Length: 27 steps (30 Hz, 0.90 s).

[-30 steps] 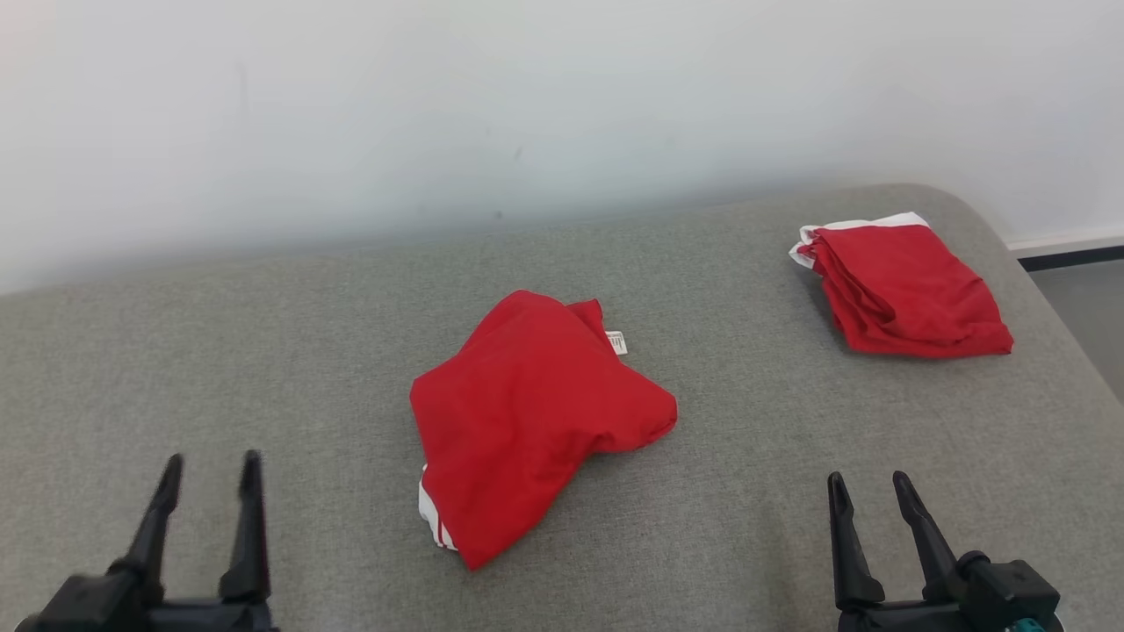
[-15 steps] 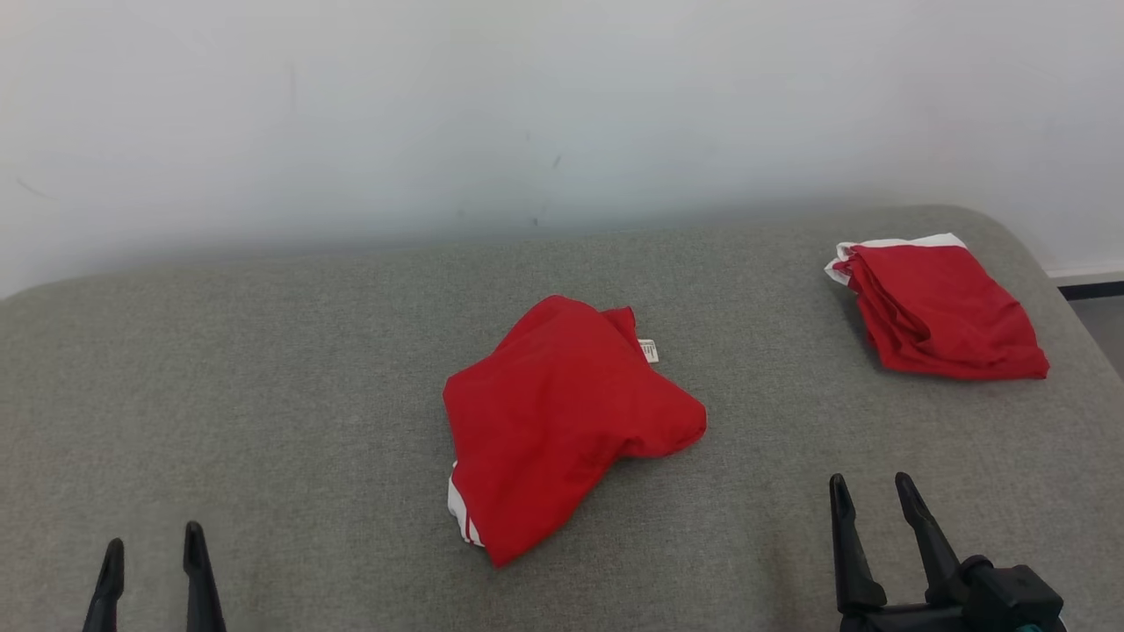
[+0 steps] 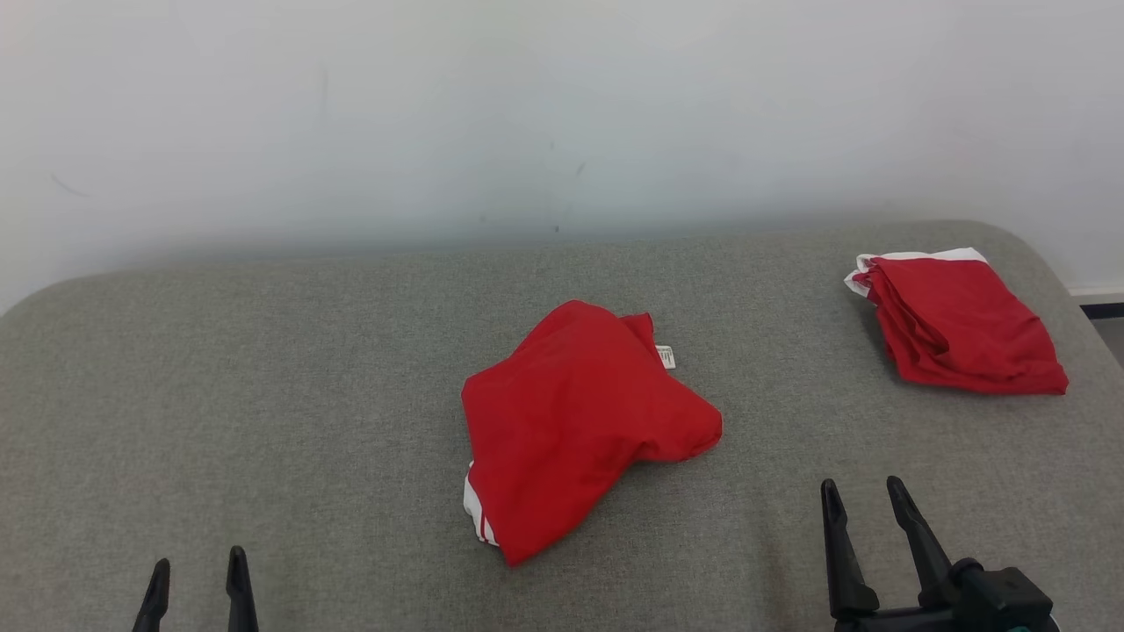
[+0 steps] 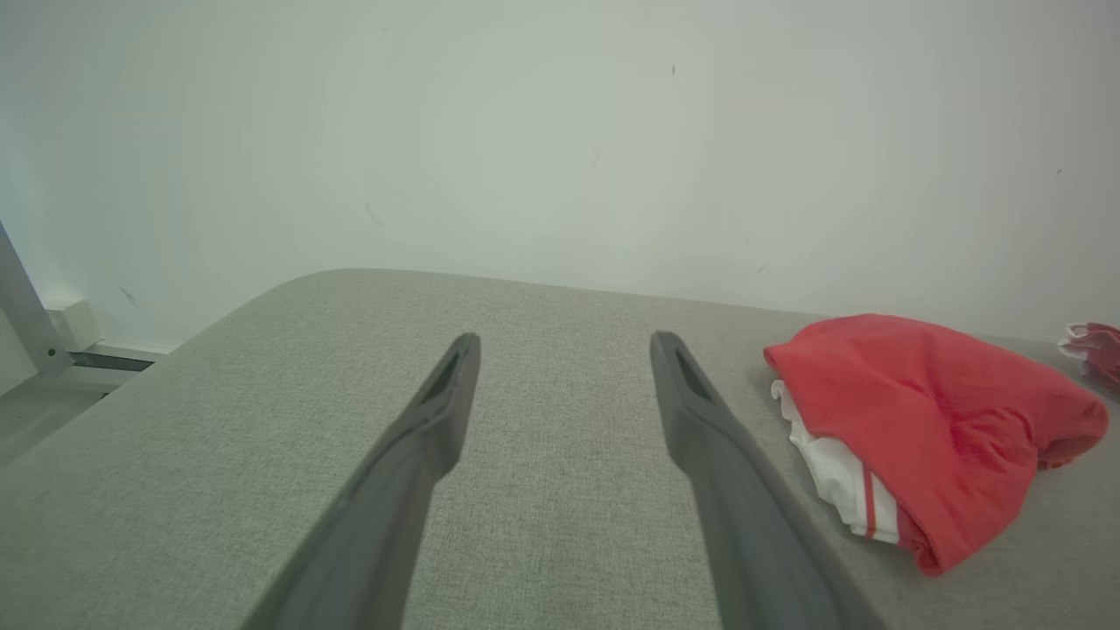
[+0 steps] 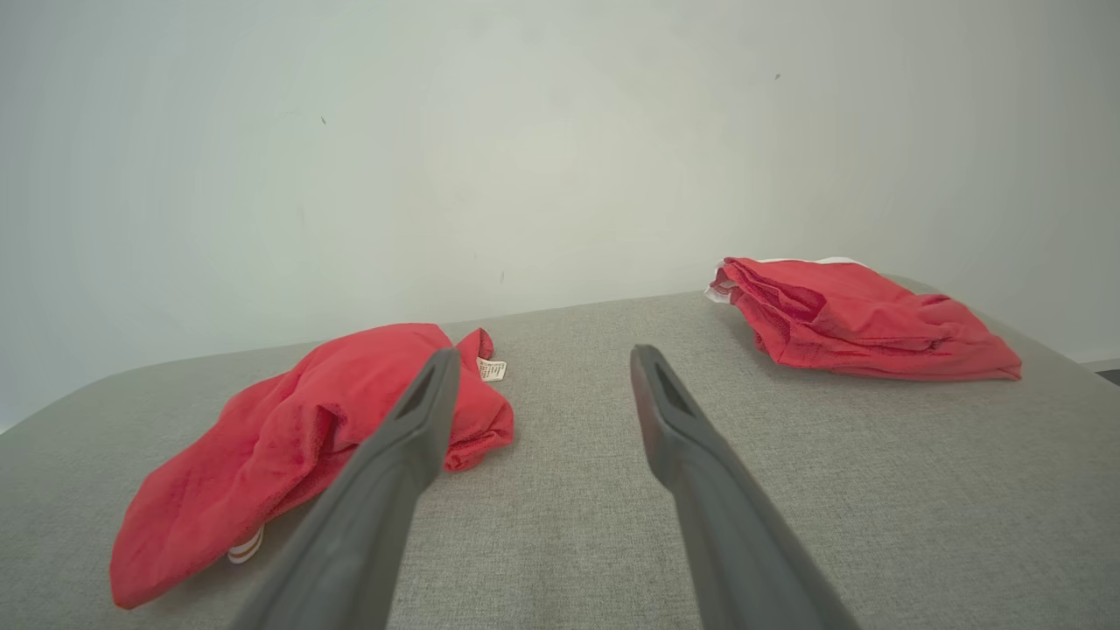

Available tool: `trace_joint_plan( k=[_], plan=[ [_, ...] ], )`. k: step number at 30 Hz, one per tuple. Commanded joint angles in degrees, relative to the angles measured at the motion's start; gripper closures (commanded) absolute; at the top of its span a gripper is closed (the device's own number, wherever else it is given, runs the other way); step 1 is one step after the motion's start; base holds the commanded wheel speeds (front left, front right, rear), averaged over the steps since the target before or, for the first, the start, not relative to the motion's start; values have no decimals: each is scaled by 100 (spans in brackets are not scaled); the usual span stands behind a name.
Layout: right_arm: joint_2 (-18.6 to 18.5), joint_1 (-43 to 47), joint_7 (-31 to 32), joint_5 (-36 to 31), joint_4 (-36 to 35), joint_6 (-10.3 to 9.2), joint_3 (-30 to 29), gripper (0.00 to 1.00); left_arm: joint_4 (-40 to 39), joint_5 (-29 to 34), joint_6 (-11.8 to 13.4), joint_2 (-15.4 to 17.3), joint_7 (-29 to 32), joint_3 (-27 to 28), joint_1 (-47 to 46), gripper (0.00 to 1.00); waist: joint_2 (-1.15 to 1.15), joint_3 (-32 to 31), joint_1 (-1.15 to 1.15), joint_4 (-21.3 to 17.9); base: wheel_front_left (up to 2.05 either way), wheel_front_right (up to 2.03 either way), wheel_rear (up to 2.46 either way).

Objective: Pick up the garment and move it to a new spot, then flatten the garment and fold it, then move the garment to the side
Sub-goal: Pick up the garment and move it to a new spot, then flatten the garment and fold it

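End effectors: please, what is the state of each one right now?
Left end effector: open, holding nothing.
Right end effector: open, holding nothing.

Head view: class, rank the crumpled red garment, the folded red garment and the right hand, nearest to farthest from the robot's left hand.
From the left hand:
1. Crumpled red garment, centre of the cushion.
2. Right hand, lower right.
3. Folded red garment, far right corner.

You're in a bare room, perhaps a test space. A blank white wall [image 3: 562,105] rises behind the grey fabric-covered padded platform [image 3: 263,395].
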Motion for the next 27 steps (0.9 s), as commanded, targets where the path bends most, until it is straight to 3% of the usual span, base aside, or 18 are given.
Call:
trace_joint_plan(
  k=[1,27],
  plan=[
    [3,19,0,-18,14,-9,26,0,44,71,-16,12,-15,3,-58,0,0,-2,0,-4,0,0,0],
    [4,146,0,-66,30,-9,81,0,131,-87,-18,93,-15,-213,40,0,0,-13,0,43,0,0,0]
  ],
)
